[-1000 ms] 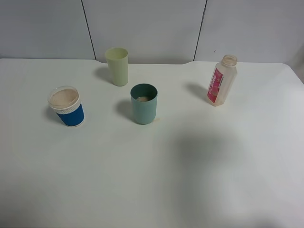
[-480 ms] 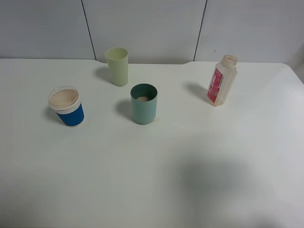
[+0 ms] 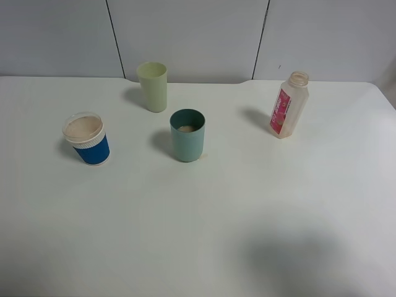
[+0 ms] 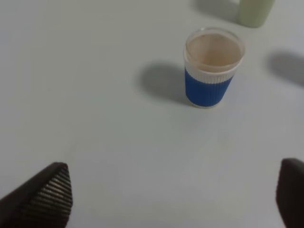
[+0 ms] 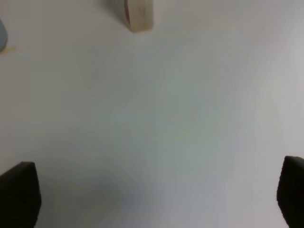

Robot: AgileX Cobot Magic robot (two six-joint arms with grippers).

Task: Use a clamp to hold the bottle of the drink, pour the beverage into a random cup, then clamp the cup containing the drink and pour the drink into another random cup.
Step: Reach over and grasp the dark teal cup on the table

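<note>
A clear uncapped bottle (image 3: 288,104) with a pink label stands at the back right; its base shows in the right wrist view (image 5: 138,14). A teal cup (image 3: 187,135) with a little pale drink stands mid-table. A blue-sleeved cup (image 3: 86,138) with pale contents stands at the left, also in the left wrist view (image 4: 212,67). A pale green cup (image 3: 153,86) stands behind them. My left gripper (image 4: 173,199) is open and empty, short of the blue cup. My right gripper (image 5: 154,199) is open and empty, well short of the bottle. Neither gripper shows in the exterior view.
The white table (image 3: 204,216) runs to a grey panelled wall (image 3: 198,37) at the back. A soft shadow lies on the table at the front right (image 3: 297,260).
The shadow on the table at the front right has slid toward the near edge. The cups and bottle have not moved.
</note>
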